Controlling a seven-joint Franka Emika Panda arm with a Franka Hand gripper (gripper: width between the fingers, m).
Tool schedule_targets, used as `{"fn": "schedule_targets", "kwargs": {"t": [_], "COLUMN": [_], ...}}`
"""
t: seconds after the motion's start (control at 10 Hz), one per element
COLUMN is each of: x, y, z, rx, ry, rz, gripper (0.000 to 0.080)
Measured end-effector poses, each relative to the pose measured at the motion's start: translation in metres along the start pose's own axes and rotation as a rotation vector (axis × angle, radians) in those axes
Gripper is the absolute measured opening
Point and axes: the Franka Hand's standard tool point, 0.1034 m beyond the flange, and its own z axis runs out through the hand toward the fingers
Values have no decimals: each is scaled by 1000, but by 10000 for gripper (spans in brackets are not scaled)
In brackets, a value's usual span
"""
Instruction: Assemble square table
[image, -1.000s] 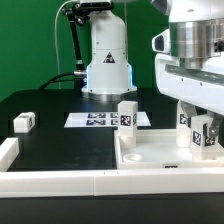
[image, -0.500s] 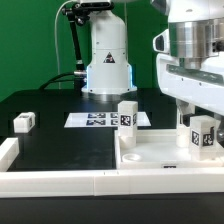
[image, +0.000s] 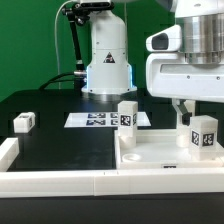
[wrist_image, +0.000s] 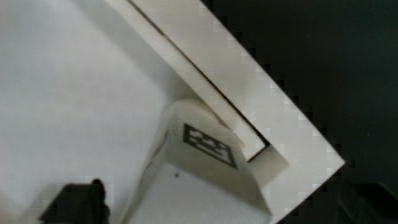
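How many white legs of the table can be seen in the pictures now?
4. One leg lies alone on the black table at the exterior view's left. One leg stands at the slab's back corner. Two legs stand under the claw.

There is one tabletop slab (image: 165, 158). Four legs show: three upright on the slab (image: 127, 116) (image: 203, 131), one lying apart on the black table (image: 24, 122). One marker board (image: 100, 119).

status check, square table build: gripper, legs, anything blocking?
Gripper above tabletop, holding nothing visible; open. Three legs upright on slab, one loose on table. Nothing blocking.
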Motion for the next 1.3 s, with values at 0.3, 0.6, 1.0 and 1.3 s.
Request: {"fn": "schedule_targets", "kwargs": {"t": [0.3, 0.6, 1.0, 1.3], "x": [1, 1, 4, 4], "y": [1, 2, 5, 5], "z": [0, 1, 1, 1], "rx": [-3, -28, -32, -33], "ry": [1, 10, 9, 8], "rz": [-275, -536, -705, -702], "gripper": [648, 648, 539, 290]}}
